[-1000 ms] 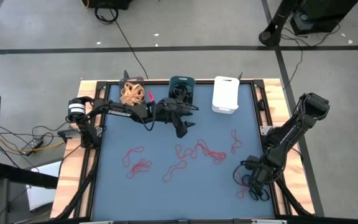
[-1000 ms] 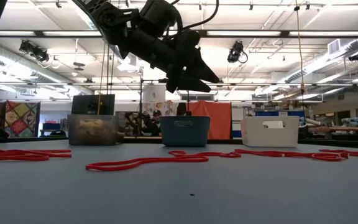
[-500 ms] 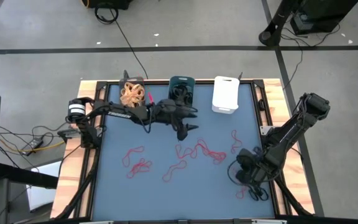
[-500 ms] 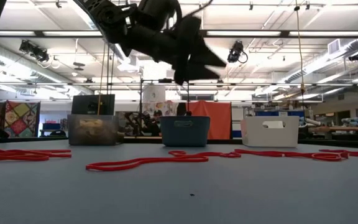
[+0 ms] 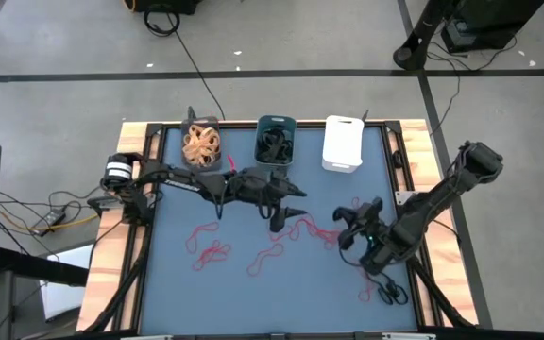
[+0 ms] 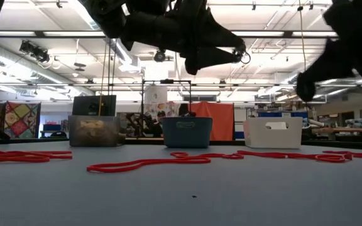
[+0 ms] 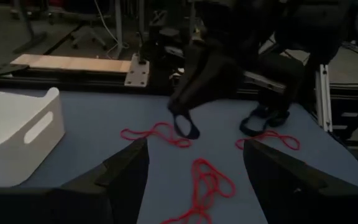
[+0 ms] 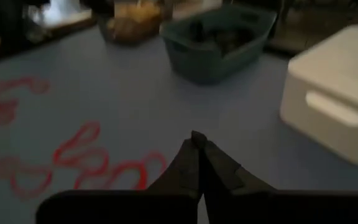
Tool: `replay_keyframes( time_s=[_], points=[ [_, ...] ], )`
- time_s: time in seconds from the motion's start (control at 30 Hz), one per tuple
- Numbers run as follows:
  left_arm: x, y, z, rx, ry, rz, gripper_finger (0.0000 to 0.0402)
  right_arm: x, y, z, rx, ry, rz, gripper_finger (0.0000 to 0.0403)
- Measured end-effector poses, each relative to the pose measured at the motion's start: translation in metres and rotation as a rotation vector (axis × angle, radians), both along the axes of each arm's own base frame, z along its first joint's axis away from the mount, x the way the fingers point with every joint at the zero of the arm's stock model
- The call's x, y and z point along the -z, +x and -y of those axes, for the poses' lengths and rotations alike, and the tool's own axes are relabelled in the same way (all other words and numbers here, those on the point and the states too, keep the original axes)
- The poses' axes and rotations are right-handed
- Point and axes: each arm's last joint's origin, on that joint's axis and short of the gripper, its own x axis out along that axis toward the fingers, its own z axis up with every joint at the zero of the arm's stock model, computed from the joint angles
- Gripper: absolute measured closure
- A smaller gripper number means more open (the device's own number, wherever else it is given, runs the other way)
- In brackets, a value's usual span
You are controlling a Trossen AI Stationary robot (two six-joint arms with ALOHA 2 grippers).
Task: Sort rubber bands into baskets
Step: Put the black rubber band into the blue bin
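**Red bands on mat, both arms raised**

Left gripper (image 5: 294, 215) is held above the red rubber bands (image 5: 312, 229) at mat centre, jaws spread wide, nothing held. Right gripper (image 5: 346, 225) is closed tight; a black band (image 7: 185, 124) is seen dangling from it. Baskets (image 5: 275, 141) are lined along the far edge.

- A blue-grey flat table top (image 5: 253, 283) fills the lower middle of the high view, edged by a pale wooden frame (image 5: 111, 255).
- A grey concrete floor (image 5: 64, 57) spans the upper part, crossed by a thin black cable (image 5: 192, 61).
- A patchwork quilt of coloured squares (image 6: 22, 120) hangs at the low view's left edge.
- An orange cloth panel (image 6: 213, 120) stands centre background, possibly a screen.
- Long ceiling strip lights (image 6: 281, 33) run across the top.
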Motion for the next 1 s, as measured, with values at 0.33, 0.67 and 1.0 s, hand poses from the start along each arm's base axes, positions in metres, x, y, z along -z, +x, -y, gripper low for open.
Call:
replay_keyframes(
  time_s=[0.33,0.67,1.0],
  points=[
    [0.02,0.009,0.002,-0.023,0.003,-0.002,0.0138,-0.019,0.04,0.008,0.024,-0.144,0.125,0.0391],
    [0.024,0.014,0.002,-0.025,0.002,0.041,0.0138,-0.045,0.077,0.022,-0.191,-0.179,0.122,0.039],
    [0.022,0.014,0.004,-0.02,-0.013,0.057,0.0209,-0.048,0.085,0.034,-0.243,-0.182,0.115,0.039]
  ],
)
